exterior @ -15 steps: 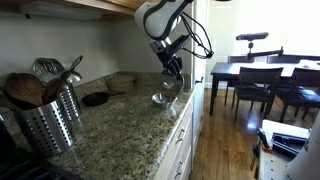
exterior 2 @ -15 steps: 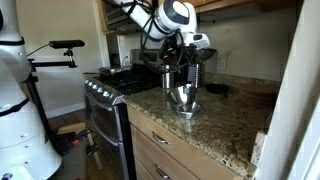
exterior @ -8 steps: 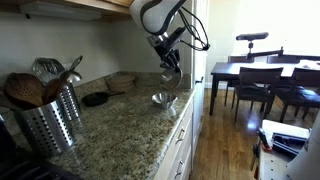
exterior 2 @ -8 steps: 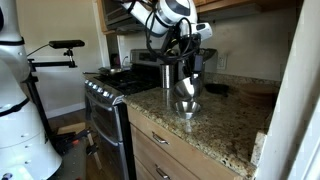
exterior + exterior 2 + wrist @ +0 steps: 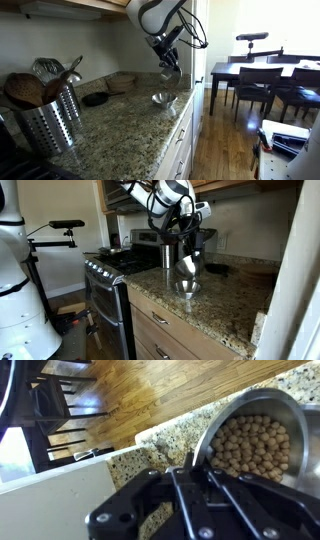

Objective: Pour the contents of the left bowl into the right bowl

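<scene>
Currently the gripper [image 5: 170, 64] is clamped fully closed on the thin rim of the left bowl [image 5: 172, 73], holding it in the air clear of the worktop [image 5: 120, 130]. It hangs just above the right bowl [image 5: 160, 98], which stands on the granite near the worktop's front edge. Wrist view: the held bowl is part full of round tan pellets [image 5: 250, 445], with the worktop's edge and a wooden floor [image 5: 150, 390] behind it
</scene>
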Available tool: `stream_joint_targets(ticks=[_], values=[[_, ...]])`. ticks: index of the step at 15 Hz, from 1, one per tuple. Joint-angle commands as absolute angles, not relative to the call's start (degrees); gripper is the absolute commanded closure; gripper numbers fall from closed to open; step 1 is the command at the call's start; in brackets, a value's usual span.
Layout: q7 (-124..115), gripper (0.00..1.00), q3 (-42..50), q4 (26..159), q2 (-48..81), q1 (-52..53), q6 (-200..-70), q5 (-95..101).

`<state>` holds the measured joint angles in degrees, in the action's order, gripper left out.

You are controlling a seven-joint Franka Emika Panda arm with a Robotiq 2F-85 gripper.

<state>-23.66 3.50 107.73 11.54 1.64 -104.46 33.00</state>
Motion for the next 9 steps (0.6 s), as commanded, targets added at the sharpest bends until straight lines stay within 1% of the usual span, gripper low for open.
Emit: stream_joint_targets(ticks=[1,9], values=[[-25.1,0.93,3.4,106.8,12.2,2.6,-102.0,36.1],[-25.8,0.93,2.5,106.8,13.5,4.5,-101.0,40.3]])
